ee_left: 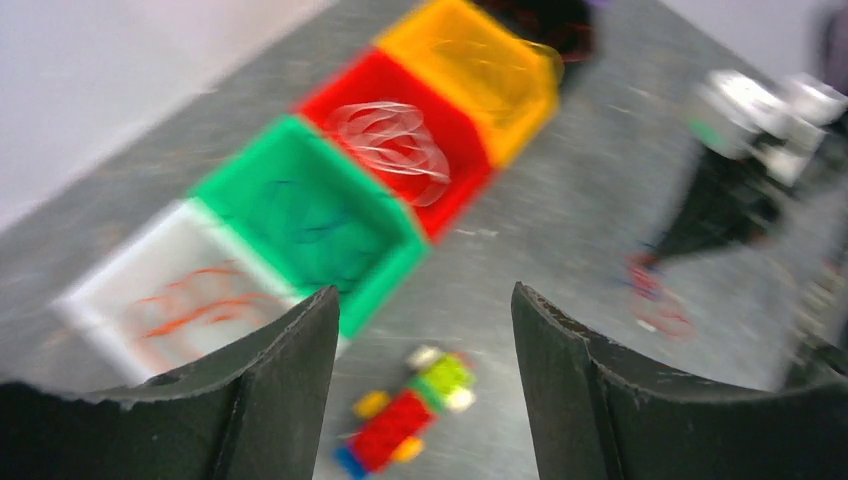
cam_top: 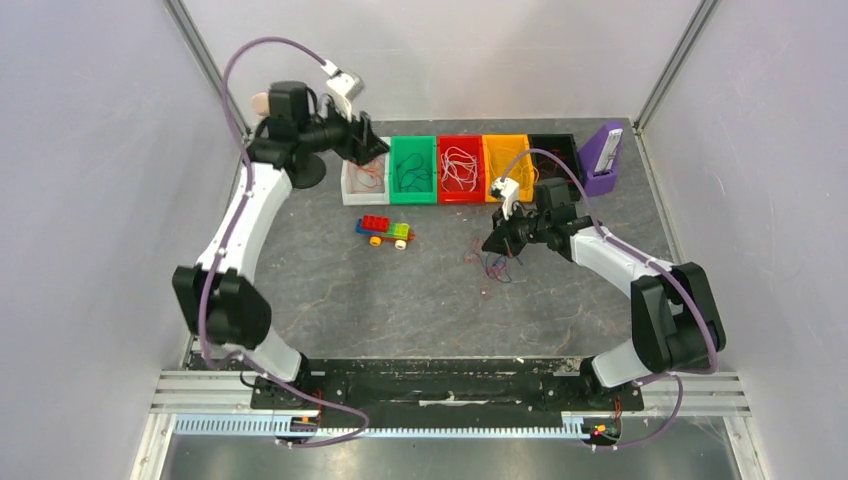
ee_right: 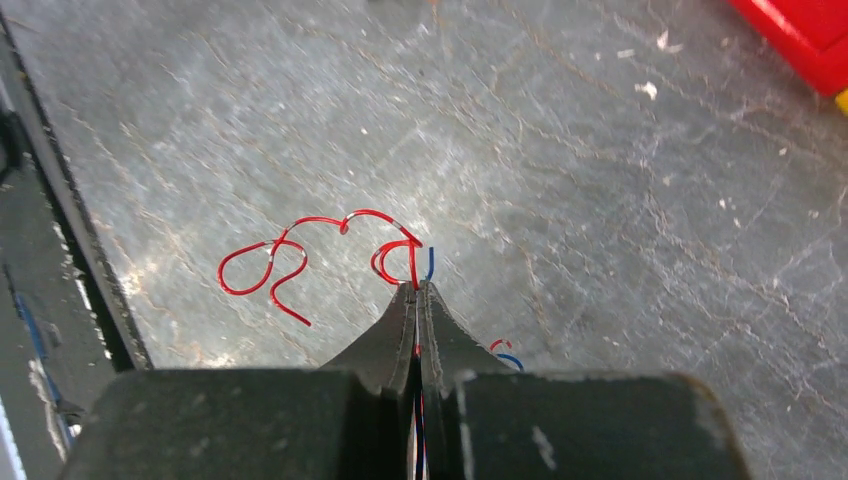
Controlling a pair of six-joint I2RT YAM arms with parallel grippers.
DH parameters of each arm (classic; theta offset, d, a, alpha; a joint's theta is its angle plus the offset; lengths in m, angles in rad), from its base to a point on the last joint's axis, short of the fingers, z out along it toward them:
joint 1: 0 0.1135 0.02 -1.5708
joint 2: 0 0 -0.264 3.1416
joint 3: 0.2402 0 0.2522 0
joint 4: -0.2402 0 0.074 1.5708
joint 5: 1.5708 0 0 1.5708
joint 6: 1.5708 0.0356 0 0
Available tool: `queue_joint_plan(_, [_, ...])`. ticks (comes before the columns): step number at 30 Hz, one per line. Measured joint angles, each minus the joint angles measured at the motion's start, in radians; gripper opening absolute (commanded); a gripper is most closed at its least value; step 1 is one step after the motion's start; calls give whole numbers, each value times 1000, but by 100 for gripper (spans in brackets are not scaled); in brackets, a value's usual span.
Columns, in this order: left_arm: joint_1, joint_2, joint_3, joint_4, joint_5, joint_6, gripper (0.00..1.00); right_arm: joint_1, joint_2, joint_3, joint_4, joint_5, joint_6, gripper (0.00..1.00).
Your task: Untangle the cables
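Two cables (ee_right: pixel 372 212), red and blue, are pinched in my closed right gripper (ee_right: pixel 417 288) while my left gripper (ee_left: pixel 422 290) hangs open near the table's far edge; next, I judge, comes gently pulling them apart.

1. No text, label, brand, number or sign could be read in any of the three views.
2. The bins (cam_top: pixel 461 197) showed plain walls, and the left wrist view was too blurred for small print.

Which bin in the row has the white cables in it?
The red bin, third from the left, between the green bin and the orange bin. The white cables show plainly against its red floor.
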Motion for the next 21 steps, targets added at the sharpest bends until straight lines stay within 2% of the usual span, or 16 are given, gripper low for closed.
queue_joint_plan(4, [-147,-142,-246,70,98,-99,75,0,-42,-2,41,-38,44,0])
queue_joint_plan(8, [-284,-113,-510,185,135,-329,76,6,-79,-9,71,-41,73,0])
queue_joint_plan(12, [-338,-42,-596,278,147,-515,77,13,-118,-42,98,-35,91,0])
queue_joint_plan(17, [-359,32,-634,552,181,-794,78,27,-129,-62,104,-21,98,0])
queue_joint_plan(21, [-373,82,-641,705,200,-923,78,35,-130,-63,106,-11,100,0])
